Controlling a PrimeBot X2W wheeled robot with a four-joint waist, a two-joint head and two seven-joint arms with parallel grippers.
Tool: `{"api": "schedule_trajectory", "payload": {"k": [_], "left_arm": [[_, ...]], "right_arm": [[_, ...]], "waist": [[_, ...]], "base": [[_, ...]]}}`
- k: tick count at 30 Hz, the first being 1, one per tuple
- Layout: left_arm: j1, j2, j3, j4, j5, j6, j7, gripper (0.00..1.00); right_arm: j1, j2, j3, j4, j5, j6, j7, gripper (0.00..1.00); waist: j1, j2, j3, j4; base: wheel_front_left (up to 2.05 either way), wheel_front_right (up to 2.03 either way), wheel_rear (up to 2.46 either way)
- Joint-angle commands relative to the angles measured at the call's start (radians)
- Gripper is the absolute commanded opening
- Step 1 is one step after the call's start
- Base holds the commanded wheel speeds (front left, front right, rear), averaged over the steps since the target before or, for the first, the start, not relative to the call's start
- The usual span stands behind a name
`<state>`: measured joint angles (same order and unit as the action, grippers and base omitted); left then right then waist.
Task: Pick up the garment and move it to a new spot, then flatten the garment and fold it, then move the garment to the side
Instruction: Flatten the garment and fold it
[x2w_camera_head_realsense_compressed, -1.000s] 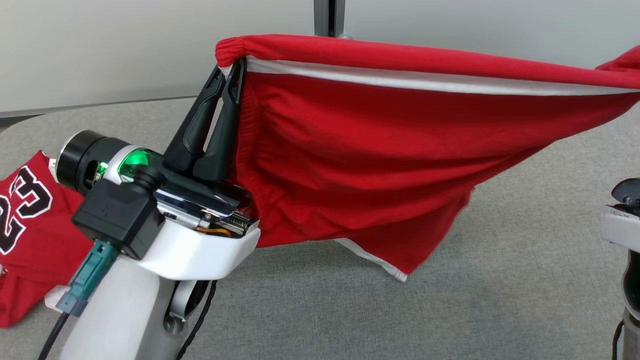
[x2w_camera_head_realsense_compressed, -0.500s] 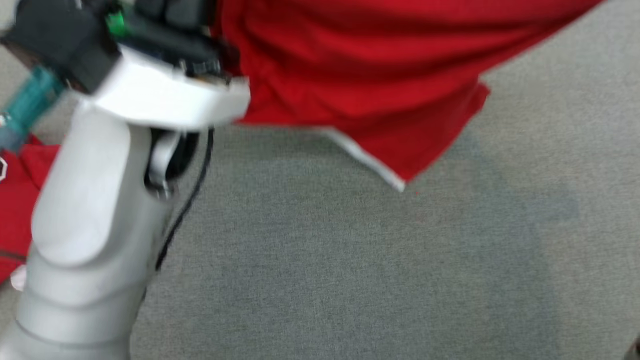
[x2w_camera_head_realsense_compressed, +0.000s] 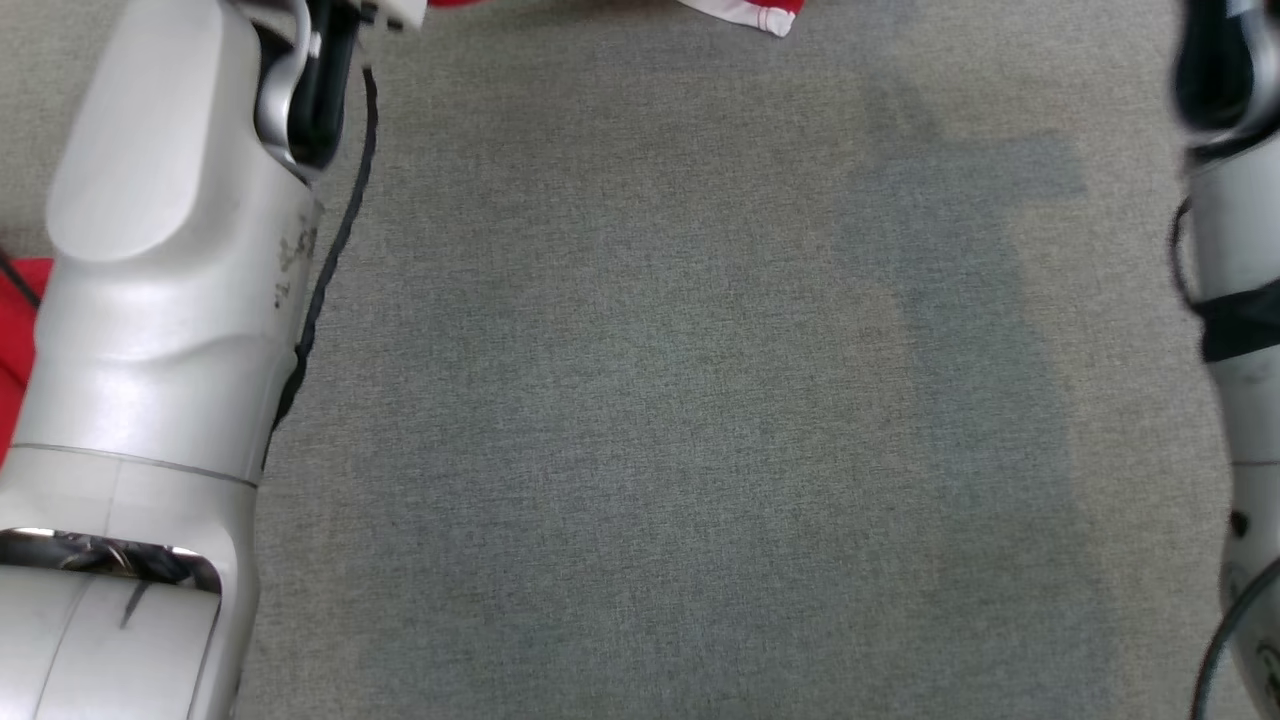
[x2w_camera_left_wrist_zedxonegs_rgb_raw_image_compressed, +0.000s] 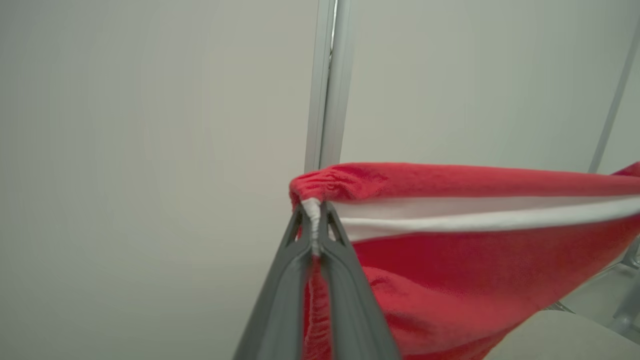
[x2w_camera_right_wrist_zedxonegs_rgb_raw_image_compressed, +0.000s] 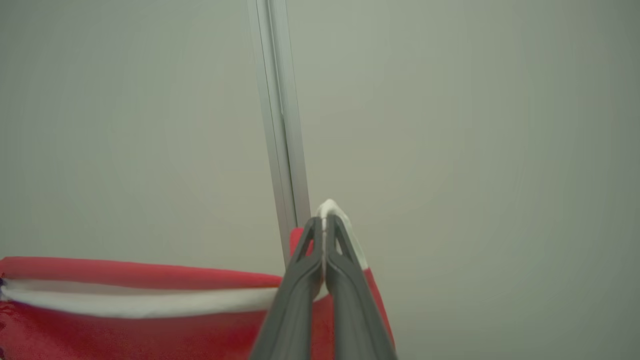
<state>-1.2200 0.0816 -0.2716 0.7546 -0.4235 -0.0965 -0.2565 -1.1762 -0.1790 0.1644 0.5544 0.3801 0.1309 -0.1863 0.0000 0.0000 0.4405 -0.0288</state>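
Observation:
The garment is red cloth with a white band along its edge. In the left wrist view my left gripper (x2w_camera_left_wrist_zedxonegs_rgb_raw_image_compressed: 313, 225) is shut on one gathered corner of the garment (x2w_camera_left_wrist_zedxonegs_rgb_raw_image_compressed: 475, 260), which stretches away to the right in the air. My right gripper (x2w_camera_right_wrist_zedxonegs_rgb_raw_image_compressed: 325, 225) is shut on the other corner in the right wrist view, and the garment (x2w_camera_right_wrist_zedxonegs_rgb_raw_image_compressed: 125, 325) runs off to the left. In the head view, a low white-trimmed tip of the garment (x2w_camera_head_realsense_compressed: 760, 12) hangs at the top edge above the grey table (x2w_camera_head_realsense_compressed: 650, 400).
My pale left forearm (x2w_camera_head_realsense_compressed: 170, 300) rises along the left side of the head view and my right forearm (x2w_camera_head_realsense_compressed: 1235, 250) along the right edge. Another red cloth (x2w_camera_head_realsense_compressed: 15, 330) lies at the far left. A pale wall with a metal post (x2w_camera_left_wrist_zedxonegs_rgb_raw_image_compressed: 325, 85) stands behind.
The head camera has tilted down, so the whole picture slid upward and the grippers left its top. The garment stays stretched between both shut grippers.

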Motion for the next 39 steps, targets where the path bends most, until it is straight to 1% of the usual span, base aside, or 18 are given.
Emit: {"api": "schedule_trajectory", "payload": {"k": [1, 5, 7, 10, 13, 17, 24, 25, 29, 33, 36, 39], "left_arm": [[-0.002, -0.001, 0.003, 0.068, -0.014, -0.006, -0.005, 0.0], [0.048, -0.018, -0.008, 0.241, -0.047, -0.02, -0.008, 0.0], [0.075, -0.022, -0.011, 0.285, -0.064, -0.024, -0.01, 0.0], [0.15, -0.026, -0.009, 0.299, -0.084, -0.03, -0.01, 0.0], [0.227, -0.027, -0.015, 0.269, -0.098, -0.033, -0.01, 0.0], [0.345, -0.027, -0.027, 0.199, -0.102, -0.033, -0.01, 0.0], [0.595, -0.028, -0.029, 0.016, -0.06, -0.034, -0.007, 0.0], [0.595, -0.028, -0.029, 0.016, -0.06, -0.034, -0.007, 0.0], [0.741, -0.015, -0.031, -0.1, -0.036, -0.034, -0.008, 0.0], [0.881, 0.006, -0.014, -0.2, -0.03, -0.033, -0.008, 0.0], [0.984, 0.018, 0.004, -0.275, -0.036, -0.015, -0.008, 0.0], [1.083, 0.032, 0.007, -0.355, -0.046, 0.012, 0.008, 0.0]], "right_arm": [[0.0, 0.011, 0.035, 0.068, 0.004, 0.0, -0.011, 0.0], [0.041, 0.038, 0.11, 0.242, 0.03, 0.0, -0.04, 0.0], [0.073, 0.052, 0.142, 0.298, 0.054, 0.0, -0.055, 0.0], [0.138, 0.058, 0.168, 0.345, 0.097, 0.0, -0.072, 0.0], [0.215, 0.053, 0.187, 0.352, 0.134, 0.0, -0.08, 0.0], [0.335, 0.037, 0.169, 0.267, 0.162, 0.0, -0.079, 0.0], [0.598, 0.011, 0.127, 0.069, 0.15, 0.0, -0.08, 0.0], [0.598, 0.011, 0.127, 0.069, 0.15, 0.0, -0.08, 0.0], [0.762, 0.006, 0.081, -0.044, 0.132, 0.0, -0.08, 0.0], [0.928, 0.019, 0.04, -0.148, 0.115, 0.0, -0.08, 0.0], [1.039, 0.031, 0.009, -0.213, 0.095, -0.001, -0.078, 0.0], [1.139, 0.046, -0.029, -0.283, 0.073, -0.001, -0.05, 0.0]], "waist": [[0.0, 0.0, 0.002, -0.006], [0.0, 0.0, 0.012, -0.015], [0.0, 0.0, 0.017, -0.019], [0.0, 0.0, 0.02, -0.021], [0.0, 0.0, 0.02, -0.021], [0.0, 0.0, 0.005, -0.023], [0.0, 0.0, -0.065, -0.009], [0.0, 0.0, -0.065, -0.009], [0.0, 0.0, -0.118, 0.003], [0.0, 0.0, -0.171, 0.004], [0.0, 0.0, -0.212, 0.0], [0.0, 0.0, -0.25, -0.002]], "base": [[0.0, 0.0, 0.0], [0.0, 0.0, 0.0], [0.0, 0.0, 0.0], [0.0, 0.0, 0.0], [0.0, 0.0, 0.0], [0.0, 0.0, 0.0], [0.0, 0.0, 0.0], [0.0, 0.0, 0.0], [0.0, 0.0, 0.0], [0.0, 0.0, 0.0], [0.0, 0.0, 0.0], [0.0, 0.0, 0.0]]}}
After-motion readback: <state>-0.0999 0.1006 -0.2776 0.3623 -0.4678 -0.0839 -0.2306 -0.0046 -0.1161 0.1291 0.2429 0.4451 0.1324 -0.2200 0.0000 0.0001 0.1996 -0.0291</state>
